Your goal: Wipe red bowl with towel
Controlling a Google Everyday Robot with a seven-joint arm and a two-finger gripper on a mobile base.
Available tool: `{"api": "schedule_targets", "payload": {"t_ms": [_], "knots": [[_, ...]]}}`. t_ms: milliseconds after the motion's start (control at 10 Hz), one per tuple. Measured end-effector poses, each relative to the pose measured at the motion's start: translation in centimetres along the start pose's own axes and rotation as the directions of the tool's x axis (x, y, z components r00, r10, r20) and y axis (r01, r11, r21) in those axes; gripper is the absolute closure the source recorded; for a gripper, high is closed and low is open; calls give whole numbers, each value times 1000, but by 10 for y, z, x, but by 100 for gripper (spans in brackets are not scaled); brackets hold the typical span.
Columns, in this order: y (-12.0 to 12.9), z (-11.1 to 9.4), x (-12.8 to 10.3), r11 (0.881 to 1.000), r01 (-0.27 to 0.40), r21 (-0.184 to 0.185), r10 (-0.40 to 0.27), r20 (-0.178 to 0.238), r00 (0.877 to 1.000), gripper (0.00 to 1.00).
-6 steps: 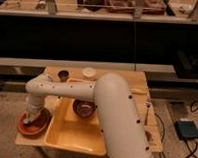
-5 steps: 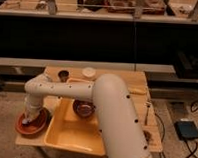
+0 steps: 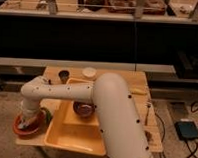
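The red bowl (image 3: 20,130) is shallow and orange-red, and sits at the front left corner of the wooden table (image 3: 140,79). My gripper (image 3: 26,121) points down into the bowl, at the end of the white arm (image 3: 109,101) that reaches across from the lower right. A pale patch (image 3: 24,123) under the gripper inside the bowl looks like the towel, mostly hidden by the wrist. Something green (image 3: 44,114) lies against the bowl's right rim.
A yellow tray (image 3: 69,137) lies right of the red bowl and holds a small glossy dark purple-brown bowl (image 3: 83,110). A dark cup (image 3: 64,75) and a white round lid (image 3: 89,72) stand at the back. A fork (image 3: 148,112) lies at the right. A grey box (image 3: 187,130) is on the floor.
The gripper has shifted slightly to the left inside the red bowl. The bowl has also moved slightly to the left; the other things have not moved.
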Motion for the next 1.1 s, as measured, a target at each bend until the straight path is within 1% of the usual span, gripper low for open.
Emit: {"api": "schedule_targets", "payload": {"t_ms": [200, 300, 500, 800, 1100], "knots": [[21, -11, -3, 1000, -30, -6, 29, -20, 999, 80], [28, -15, -2, 999, -42, -7, 42, -28, 999, 80], [41, -25, 9, 996, -88, 3, 88, -53, 995, 80], [40, -29, 21, 994, -106, 17, 107, -70, 992, 80], [27, -31, 37, 994, -107, 38, 110, -84, 990, 80]]}}
